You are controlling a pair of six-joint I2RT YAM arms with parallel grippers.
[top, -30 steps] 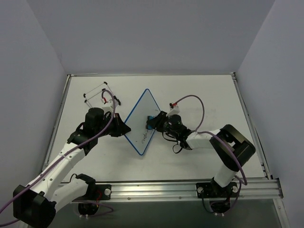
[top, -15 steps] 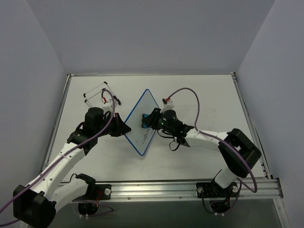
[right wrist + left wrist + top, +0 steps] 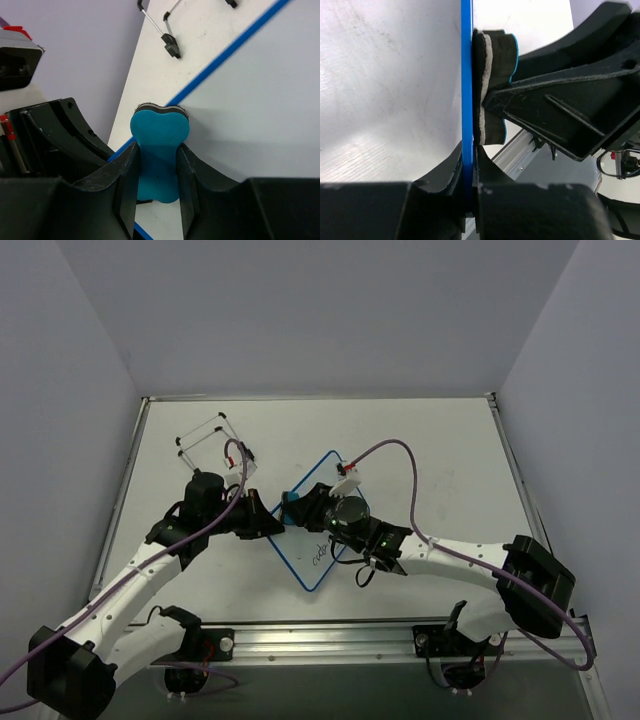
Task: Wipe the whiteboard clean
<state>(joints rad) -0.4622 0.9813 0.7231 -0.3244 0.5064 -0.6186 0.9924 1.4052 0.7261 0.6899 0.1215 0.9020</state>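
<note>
The whiteboard (image 3: 316,562), white with a thin blue frame, is held up tilted over the table's middle with black handwriting near its near corner. My left gripper (image 3: 268,523) is shut on its left edge; in the left wrist view the jaws (image 3: 468,162) pinch the blue frame (image 3: 466,75). My right gripper (image 3: 303,508) is shut on the blue eraser (image 3: 291,505) and presses its felt against the board by that same edge. In the right wrist view the eraser (image 3: 159,145) sits between my fingers on the white board (image 3: 250,100). The left wrist view shows the eraser (image 3: 496,85) flat against the board.
A thin wire stand (image 3: 205,435) with black ends lies at the back left and shows in the right wrist view (image 3: 169,44). The two grippers are very close together at the board's left edge. A metal rail (image 3: 400,635) runs along the near edge.
My right gripper has swept the eraser left across the board to its left edge. The board has turned and shifted nearer and to the right, with my left gripper still holding it.
</note>
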